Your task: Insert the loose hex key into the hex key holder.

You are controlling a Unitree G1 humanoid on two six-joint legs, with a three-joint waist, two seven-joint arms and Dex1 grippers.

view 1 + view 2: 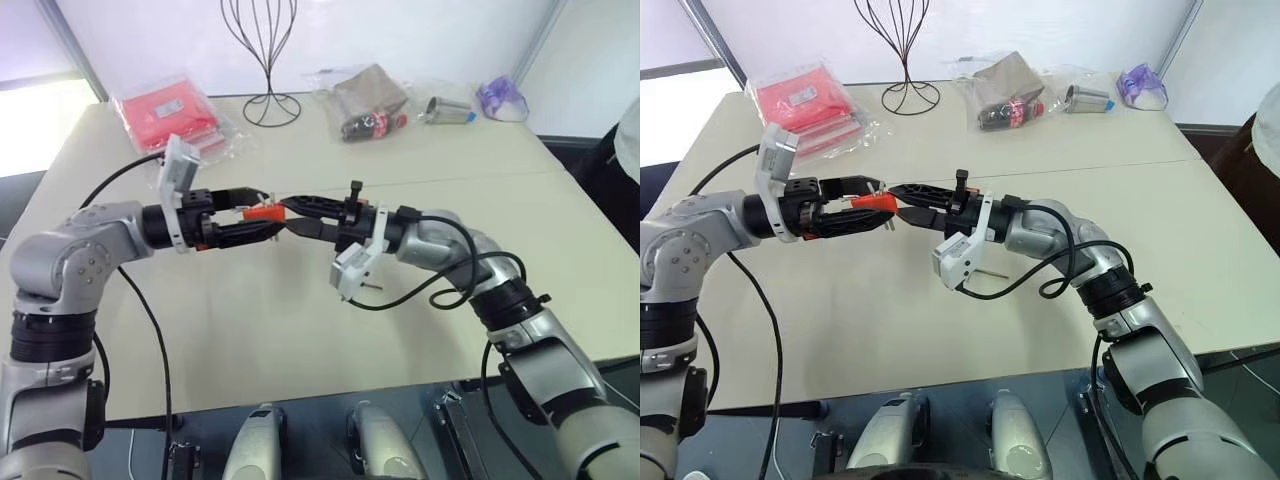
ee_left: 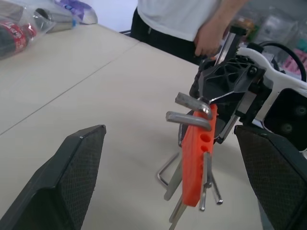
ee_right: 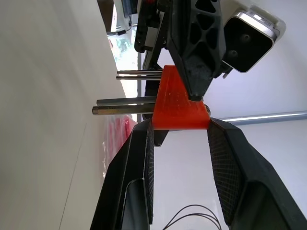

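Hex key holder (image 1: 262, 211) is hanging in the air above the table (image 1: 300, 340), where the two arms are meeting tip to tip. In the left eye view, the right gripper (image 1: 292, 216) is reaching in from the right and the left gripper (image 1: 258, 212) is bracketing the orange block from the other side. This looks like a handover or a re-grip. A thin rod is lying on the table under the right wrist, probably the loose hex key (image 1: 372, 285), not yet picked up.

Seen from the left wrist, the left gripper's fingers are standing wide apart and touching nothing, with the block between them. Its stored keys are fanning out, and some holes are showing vacant.

From the right wrist comes the part the head cameras are hiding: the right gripper's pads are pinching the block's end firmly.
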